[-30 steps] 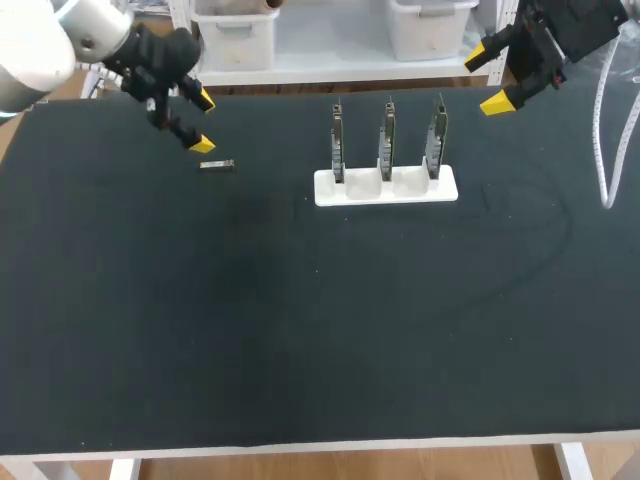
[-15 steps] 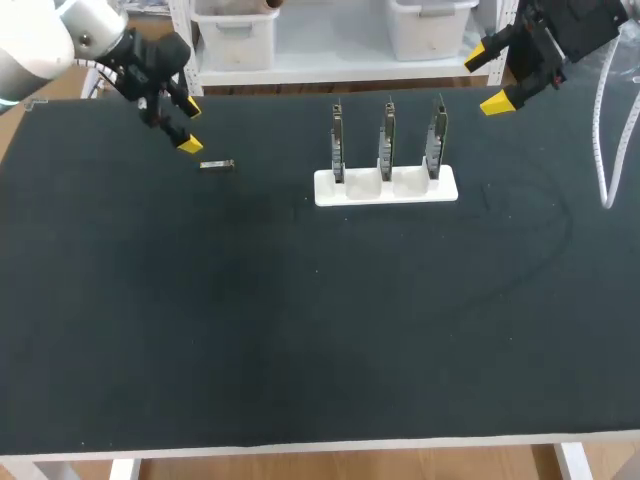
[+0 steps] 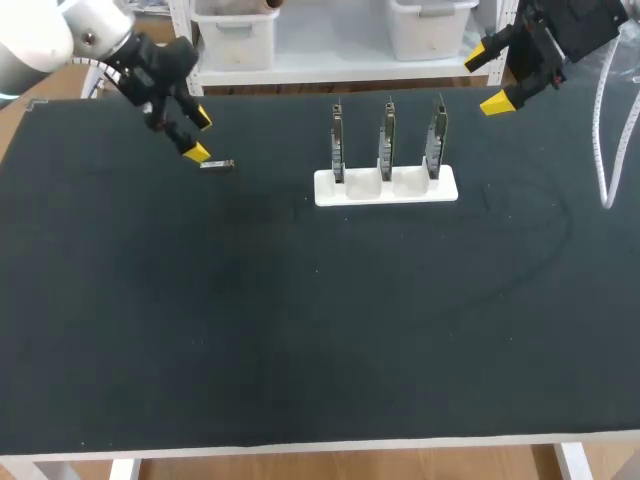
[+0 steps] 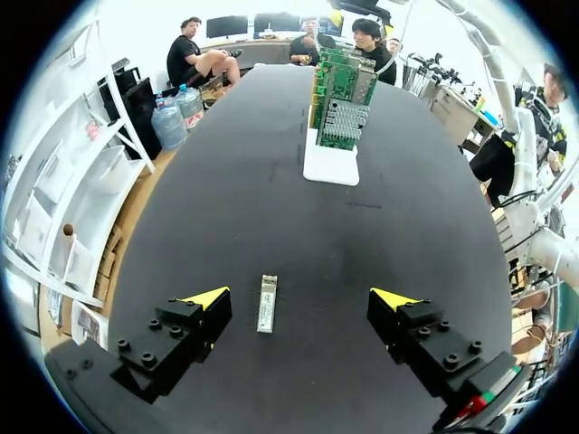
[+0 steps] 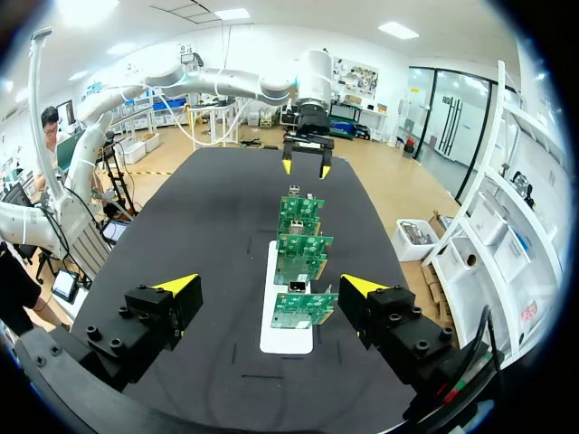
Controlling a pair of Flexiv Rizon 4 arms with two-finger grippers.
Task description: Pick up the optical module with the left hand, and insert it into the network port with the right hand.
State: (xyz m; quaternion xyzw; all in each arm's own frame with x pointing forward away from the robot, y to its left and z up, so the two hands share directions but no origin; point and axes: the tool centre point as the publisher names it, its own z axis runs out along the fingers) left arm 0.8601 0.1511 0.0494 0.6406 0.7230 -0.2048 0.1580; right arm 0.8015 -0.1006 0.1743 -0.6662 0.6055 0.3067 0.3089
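Note:
A small silver optical module (image 3: 217,165) lies flat on the black table at the far left. My left gripper (image 3: 198,136) hovers just above and left of it, open. In the left wrist view the optical module (image 4: 266,303) sits between the yellow tips of my left gripper (image 4: 303,298), closer to one finger, touched by neither. Three upright green network cards (image 3: 387,140) stand in a white holder (image 3: 386,187) at the far middle. My right gripper (image 3: 490,78) hangs open and empty above the far right edge; the right wrist view looks along my right gripper (image 5: 264,286) at the network cards (image 5: 297,244).
A white cable (image 3: 602,140) hangs down at the table's right edge. The black table top (image 3: 320,320) stretches wide in front of the holder.
My left gripper first drew back to the left, then came right again and a little lower, ending close over the module. My right arm has not moved.

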